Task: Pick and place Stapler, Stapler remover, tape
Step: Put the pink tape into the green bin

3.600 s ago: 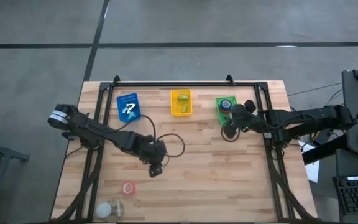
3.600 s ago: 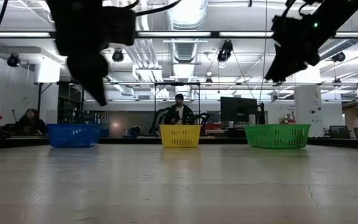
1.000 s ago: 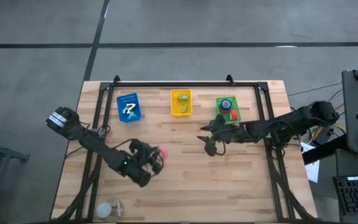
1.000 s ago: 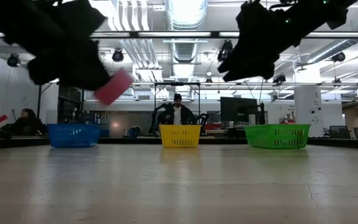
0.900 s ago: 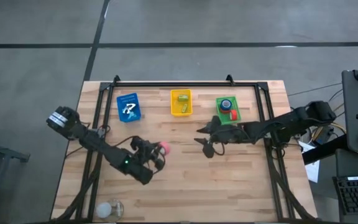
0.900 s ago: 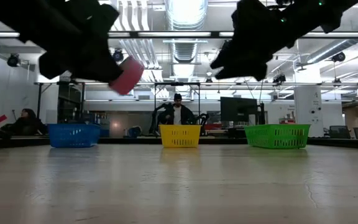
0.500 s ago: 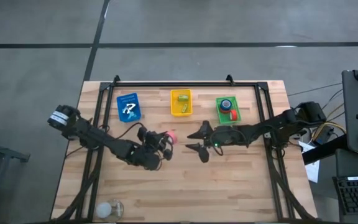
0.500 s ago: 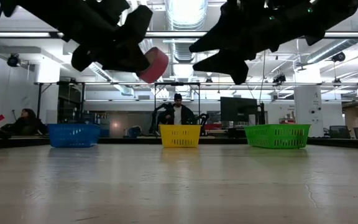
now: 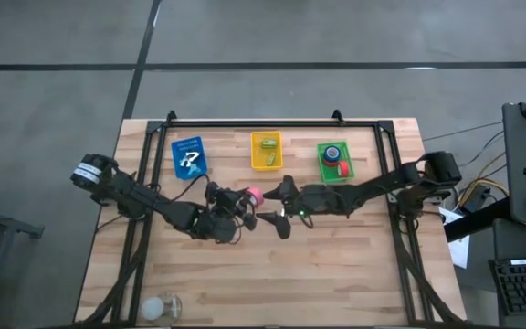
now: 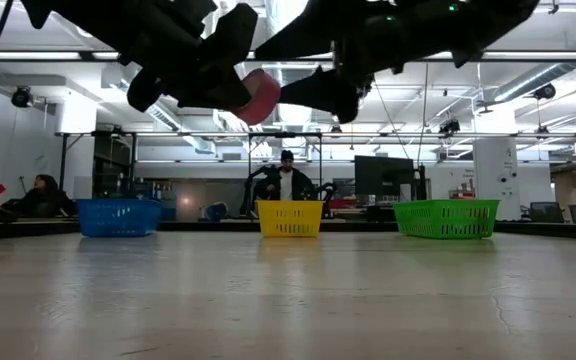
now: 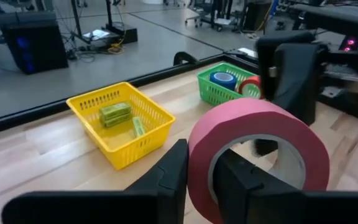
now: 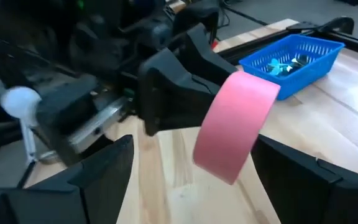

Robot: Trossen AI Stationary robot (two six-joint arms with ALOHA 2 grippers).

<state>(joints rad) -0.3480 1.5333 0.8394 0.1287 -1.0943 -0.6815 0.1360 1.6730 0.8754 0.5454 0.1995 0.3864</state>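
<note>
You are working in a robotics lab or workshop hall. A wooden table [image 9: 336, 265] is standing on a bare grey concrete floor [image 9: 272, 37] marked with dark lines. Beyond the table, the low view is showing an open industrial ceiling with exposed ducts [image 10: 293, 75] and strip lights. Monitors [image 10: 383, 175] and benches are filling the far side, where a person [image 10: 286, 178] is standing behind the yellow basket [image 10: 290, 218] and another person [image 10: 43, 195] is sitting at far left.
</note>
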